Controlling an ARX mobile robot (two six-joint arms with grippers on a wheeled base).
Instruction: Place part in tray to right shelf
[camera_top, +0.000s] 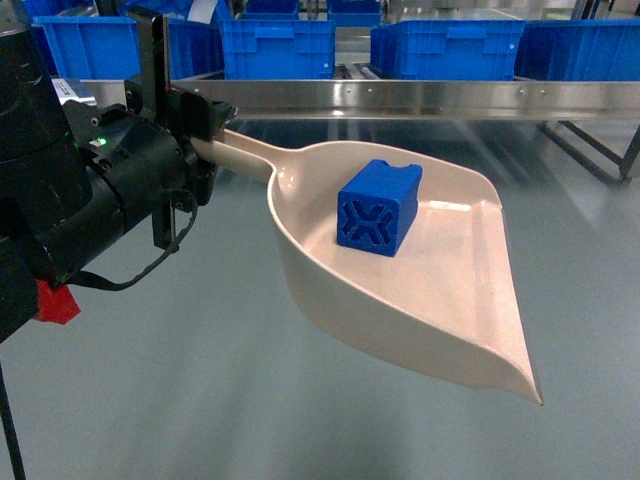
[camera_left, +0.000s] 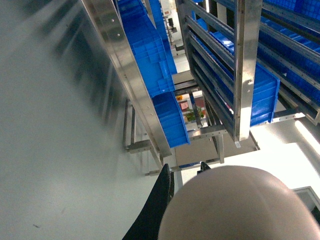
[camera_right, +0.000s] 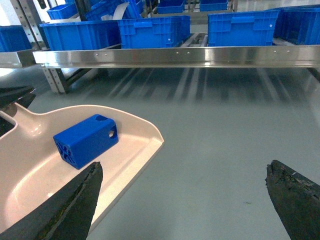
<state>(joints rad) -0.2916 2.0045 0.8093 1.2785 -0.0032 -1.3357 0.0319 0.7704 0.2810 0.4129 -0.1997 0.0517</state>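
While no writing is legible, part (camera_top: 378, 208) rests in tray (camera_top: 440, 290)

Glossy plastic tray (camera_top: 430, 300) (brushed-steel shelf (camera_top: 400, 98))

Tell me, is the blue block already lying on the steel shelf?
No. In the head view the blue block lies inside the beige scoop, in front of the shelf.

Grey floor (camera_top: 200, 400) spreads bare below; behind it the steel shelf (camera_top: 420, 98) carries blue crates (camera_top: 445, 50), seemingly resting on its rails, partly hidden.
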